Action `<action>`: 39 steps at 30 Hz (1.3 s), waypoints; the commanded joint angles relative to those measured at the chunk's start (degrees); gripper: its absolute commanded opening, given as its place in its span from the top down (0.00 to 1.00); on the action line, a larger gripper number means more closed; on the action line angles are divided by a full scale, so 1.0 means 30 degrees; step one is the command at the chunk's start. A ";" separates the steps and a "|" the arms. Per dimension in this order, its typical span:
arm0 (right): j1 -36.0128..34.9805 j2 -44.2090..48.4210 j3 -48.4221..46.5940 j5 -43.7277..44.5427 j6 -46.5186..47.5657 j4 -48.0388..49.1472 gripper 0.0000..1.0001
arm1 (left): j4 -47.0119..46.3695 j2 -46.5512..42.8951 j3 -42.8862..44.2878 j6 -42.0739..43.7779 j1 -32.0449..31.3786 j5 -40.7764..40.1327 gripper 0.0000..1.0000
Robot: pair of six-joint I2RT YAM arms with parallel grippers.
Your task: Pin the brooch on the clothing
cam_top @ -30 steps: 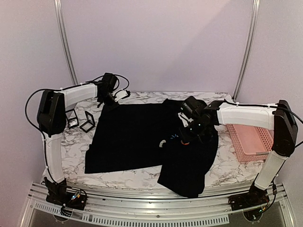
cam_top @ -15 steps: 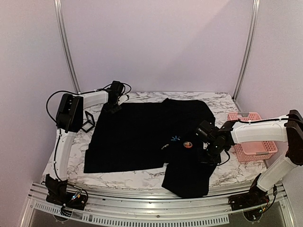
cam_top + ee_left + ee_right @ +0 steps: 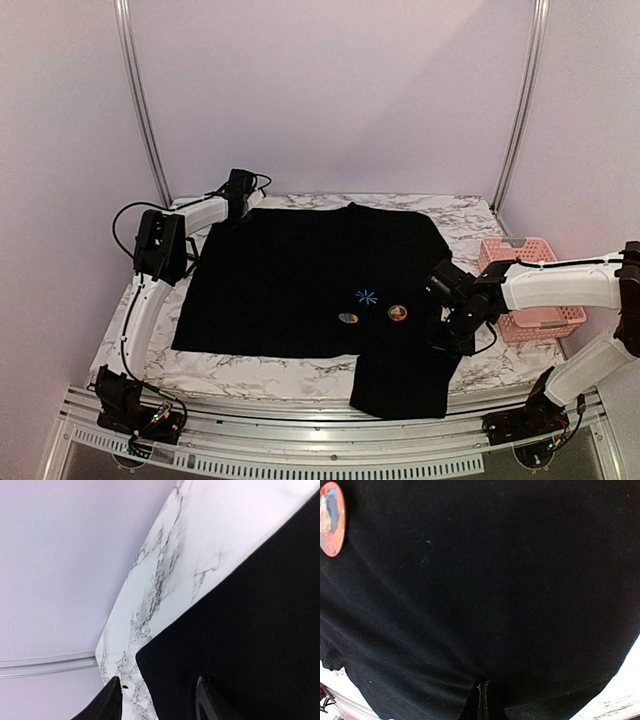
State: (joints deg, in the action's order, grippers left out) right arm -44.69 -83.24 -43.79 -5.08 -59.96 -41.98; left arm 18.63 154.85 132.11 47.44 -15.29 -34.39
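T-shirt lies spread flat on the marble table, front up. One part runs out toward the near edge at 5 o'clock. The starburst mark is roughly mid-chest. The brooch, round and orange, sits on the fabric just beside the mark at its 4 o'clock. Can't tell if it's pinned through or only lying there. A small round badge is at the mark's 7 o'clock, also on the cloth.

My left claw is at the shirt's 11 o'clock corner, released. The fingers are parted, one tip over bare marble, the other over black cloth, with the shirt's corner in the gap.

My right claw is clenched, tips together, down at the cloth on the shirt's 4 o'clock side. Can't tell if fabric is caught between the tips. In that wrist view the brooch is at 10 o'clock, well apart from the tips.

The pink basket is on the table at the shirt's 3 o'clock, next to my right arm.
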 commanded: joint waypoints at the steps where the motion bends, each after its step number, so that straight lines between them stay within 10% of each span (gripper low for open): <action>1: -0.0078 -0.1135 0.0750 0.0442 -0.0611 -0.5071 0.98 | 0.0319 0.0712 -0.0362 0.0190 0.0486 0.1388 0.47; 9: 0.1697 -0.1706 -0.7142 0.1004 0.4762 -0.1680 0.95 | 0.4306 -0.6101 -0.2416 -0.2983 -0.0808 0.7441 0.30; 18: 0.7335 -0.7581 -1.1025 0.2356 0.9968 0.3972 0.97 | 0.8975 -1.6538 -1.5661 -0.4546 -0.2439 1.0748 0.43; 28: 1.0364 -1.3356 -1.3335 0.3004 1.1499 0.4335 0.99 | 0.5039 -2.0986 -2.9504 -0.3452 -0.2796 0.6878 0.52; 39: 1.1162 -1.3737 -1.4551 0.4078 1.2543 0.4183 0.99 | 0.4010 -2.2145 -3.1596 -0.3015 -0.2316 0.5931 0.52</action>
State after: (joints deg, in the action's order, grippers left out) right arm -12.19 -121.34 -86.35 3.64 -24.67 -25.91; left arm 23.42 85.78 42.06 37.47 -23.59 -15.70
